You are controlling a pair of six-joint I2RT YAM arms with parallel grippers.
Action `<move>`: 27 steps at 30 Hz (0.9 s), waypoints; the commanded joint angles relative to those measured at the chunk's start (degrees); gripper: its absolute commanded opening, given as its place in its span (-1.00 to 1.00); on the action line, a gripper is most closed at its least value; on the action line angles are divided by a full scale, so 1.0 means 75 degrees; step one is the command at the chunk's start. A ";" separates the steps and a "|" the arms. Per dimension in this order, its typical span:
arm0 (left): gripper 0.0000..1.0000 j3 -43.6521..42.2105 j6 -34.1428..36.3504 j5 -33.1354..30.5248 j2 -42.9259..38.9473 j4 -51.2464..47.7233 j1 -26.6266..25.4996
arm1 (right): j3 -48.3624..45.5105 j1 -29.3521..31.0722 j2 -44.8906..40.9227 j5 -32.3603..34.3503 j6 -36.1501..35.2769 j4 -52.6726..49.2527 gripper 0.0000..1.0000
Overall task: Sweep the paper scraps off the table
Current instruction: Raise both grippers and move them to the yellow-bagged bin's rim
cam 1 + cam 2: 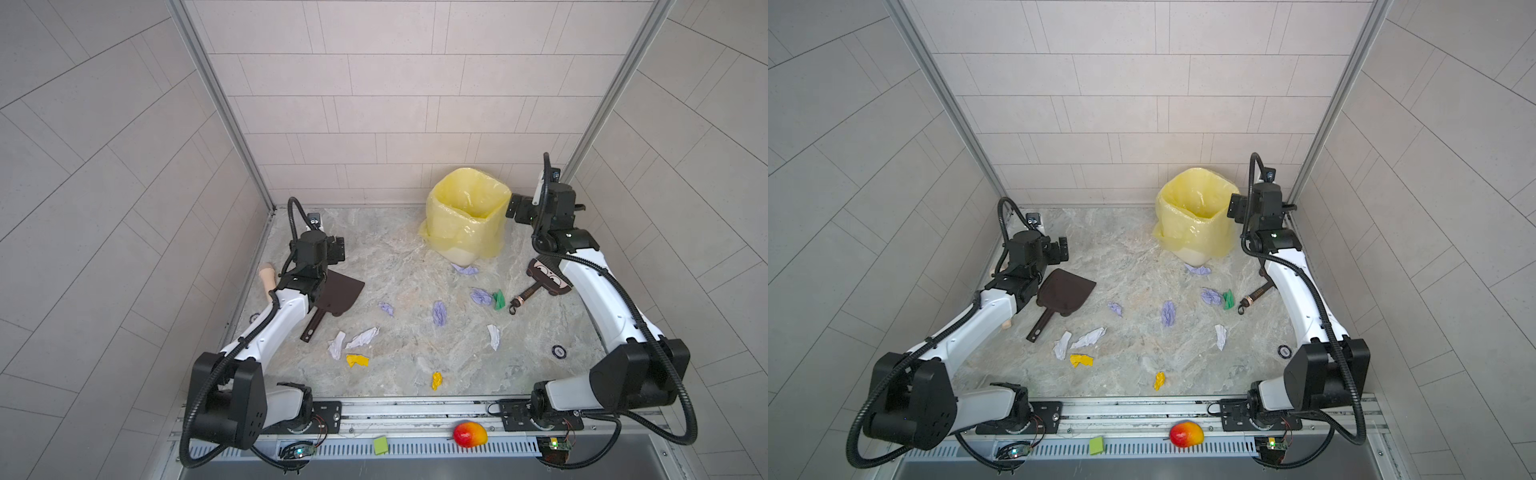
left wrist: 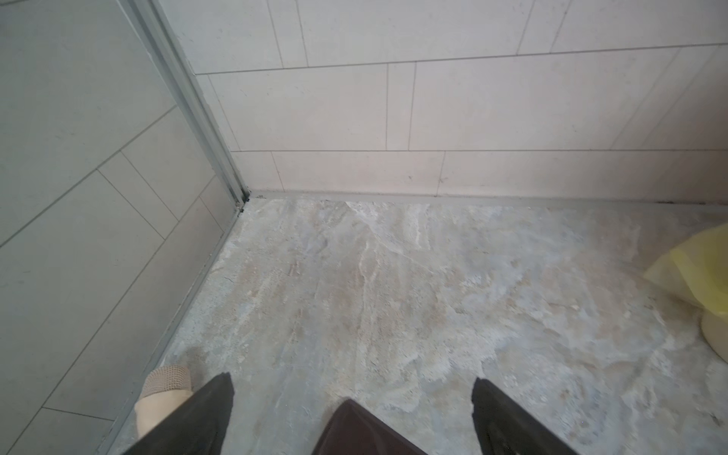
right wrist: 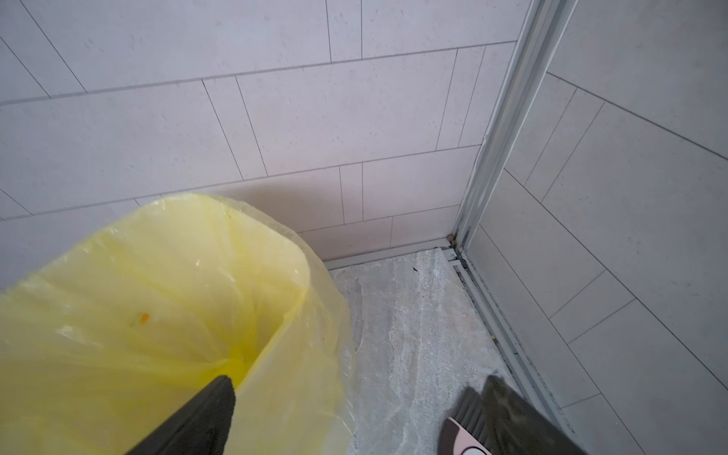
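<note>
Ten scraps [image 1: 439, 312] lie on the surface [image 1: 395, 257]: five lavender (one so pale it is nearly white), two white, two yellow, one green. There is one dustpan [image 1: 338, 293], one brush [image 1: 545, 277] bearing one cartoon face with two eyes, and one bin [image 1: 464, 258] lined with one yellow bag [image 1: 457, 224]. Past the front edge sit one mango [image 1: 470, 434] and one green note [image 1: 380, 445]. One beige piece [image 1: 267, 279] shows at the left edge. Two arms [image 1: 270, 324] stand, one at each front corner.
</note>
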 commanded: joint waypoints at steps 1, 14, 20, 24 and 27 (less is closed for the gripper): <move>1.00 0.0329 -0.0364 -0.0051 0.0056 -0.0818 -0.0201 | 0.1021 -0.0013 0.0645 -0.0536 0.0786 -0.1481 0.99; 1.00 0.0539 -0.0607 0.0271 0.0157 -0.0997 -0.0265 | 0.3390 -0.0052 0.2768 -0.1453 0.1912 -0.3185 0.75; 1.00 0.0796 -0.0571 0.0411 0.0178 -0.1090 -0.0265 | 0.3888 -0.0050 0.3380 -0.2171 0.1782 -0.3206 0.58; 1.00 0.1095 -0.0562 0.0541 0.0276 -0.1227 -0.0276 | 0.4534 -0.0013 0.3939 -0.2968 0.1425 -0.3454 0.36; 1.00 0.1328 -0.0546 0.0662 0.0356 -0.1344 -0.0285 | 0.5290 0.0138 0.4464 -0.3313 0.0985 -0.3972 0.34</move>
